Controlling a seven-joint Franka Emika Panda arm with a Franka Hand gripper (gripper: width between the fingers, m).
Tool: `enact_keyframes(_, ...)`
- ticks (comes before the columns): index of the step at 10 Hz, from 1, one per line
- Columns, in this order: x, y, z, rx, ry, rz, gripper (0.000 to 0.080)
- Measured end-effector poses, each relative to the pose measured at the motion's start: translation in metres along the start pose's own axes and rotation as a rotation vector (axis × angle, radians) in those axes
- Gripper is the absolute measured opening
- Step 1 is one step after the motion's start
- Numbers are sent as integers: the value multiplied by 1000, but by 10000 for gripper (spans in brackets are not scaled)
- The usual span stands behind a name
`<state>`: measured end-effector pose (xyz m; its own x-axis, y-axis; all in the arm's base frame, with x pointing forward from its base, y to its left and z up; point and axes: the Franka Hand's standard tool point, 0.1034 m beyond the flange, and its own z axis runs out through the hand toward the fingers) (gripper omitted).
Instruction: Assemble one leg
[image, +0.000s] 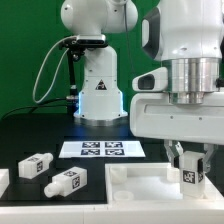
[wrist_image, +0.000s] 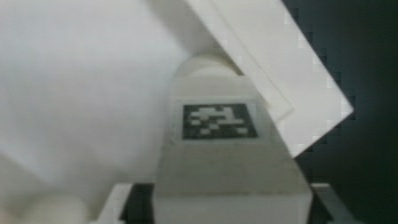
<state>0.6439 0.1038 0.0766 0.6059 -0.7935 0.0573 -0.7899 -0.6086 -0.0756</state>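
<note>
My gripper (image: 188, 176) is shut on a white leg (image: 188, 170) with a black-and-white tag, held upright over the near right corner of the large flat white square part (image: 140, 190). In the wrist view the leg (wrist_image: 217, 120) fills the middle, tag facing the camera, with my fingers (wrist_image: 135, 205) pressed on both its sides. Its far end points at the square part's raised edge (wrist_image: 267, 50); whether it touches is hidden. Two more legs (image: 35, 165) (image: 64, 181) lie on the black table at the exterior view's left.
The marker board (image: 103, 149) lies behind the square part. A white part's edge (image: 3, 181) shows at the far left. My own arm's base (image: 98, 90) with cables stands at the back.
</note>
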Motion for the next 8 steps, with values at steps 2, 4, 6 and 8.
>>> enact_keyframes(2,-5,0,2,7,-55,409,287)
enact_keyframes(4,-4,0,3,9,-71,562,287)
enact_keyframes(6,-5,0,4,9,-69,530,474)
enact_keyframes(8,-11,-2,4,4,-50,269,615)
